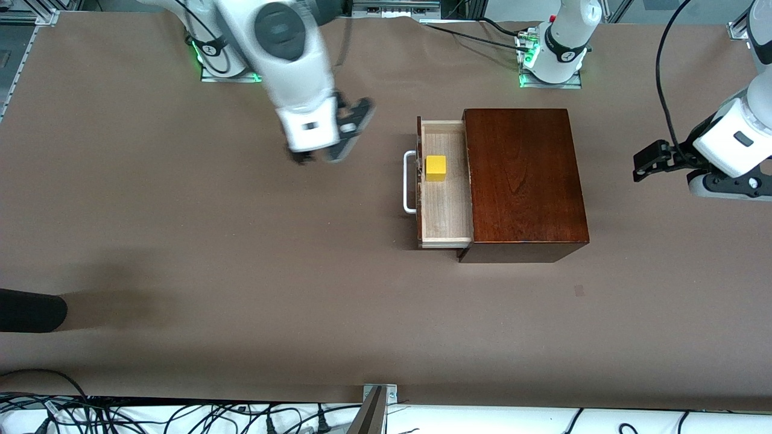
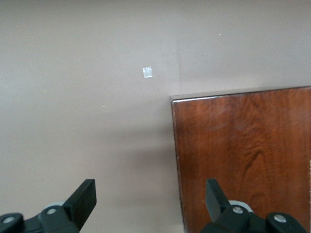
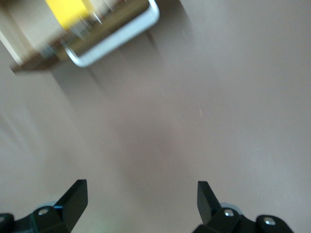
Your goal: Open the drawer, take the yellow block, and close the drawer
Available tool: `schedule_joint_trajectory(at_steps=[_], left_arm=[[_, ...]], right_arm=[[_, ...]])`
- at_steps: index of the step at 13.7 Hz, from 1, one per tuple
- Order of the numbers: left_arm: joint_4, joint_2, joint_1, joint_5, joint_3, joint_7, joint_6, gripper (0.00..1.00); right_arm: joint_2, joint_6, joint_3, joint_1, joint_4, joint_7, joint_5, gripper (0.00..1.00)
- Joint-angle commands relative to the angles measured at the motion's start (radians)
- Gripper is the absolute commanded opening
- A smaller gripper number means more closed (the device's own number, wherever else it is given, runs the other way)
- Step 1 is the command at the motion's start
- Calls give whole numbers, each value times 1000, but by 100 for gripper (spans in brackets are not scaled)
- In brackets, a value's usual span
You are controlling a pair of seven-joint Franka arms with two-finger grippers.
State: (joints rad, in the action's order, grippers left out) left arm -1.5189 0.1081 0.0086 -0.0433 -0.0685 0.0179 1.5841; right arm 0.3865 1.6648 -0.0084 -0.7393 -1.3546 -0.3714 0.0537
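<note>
Now pulled out of the dark reddish-brown wooden box [image 1: 525,181], toward the right arm's end of the counter [image 1: 181,253]: the drawer [image 1: 445,211], pale interior showing, white bar handle [image 1: 409,182] on its front. Resting inside the drawer, on its pale floor, nearer the bases than its middle: the yellow block [image 1: 436,168]. Hanging over bare counter in front of the drawer, well apart from the handle: the right claw [image 1: 316,158], fingers spread wide, gripping nothing. Waiting past the box at the left arm's end: the left claw [image 2: 150,196], also spread wide, also gripping nothing.
</note>
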Motion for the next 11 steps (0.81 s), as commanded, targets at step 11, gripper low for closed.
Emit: schedule_joint_trajectory(at_steps=[11], left_arm=[[-207, -151, -76, 19, 99, 17, 112, 100]], right_arm=[[354, 329, 150, -180, 206, -178, -167, 100]])
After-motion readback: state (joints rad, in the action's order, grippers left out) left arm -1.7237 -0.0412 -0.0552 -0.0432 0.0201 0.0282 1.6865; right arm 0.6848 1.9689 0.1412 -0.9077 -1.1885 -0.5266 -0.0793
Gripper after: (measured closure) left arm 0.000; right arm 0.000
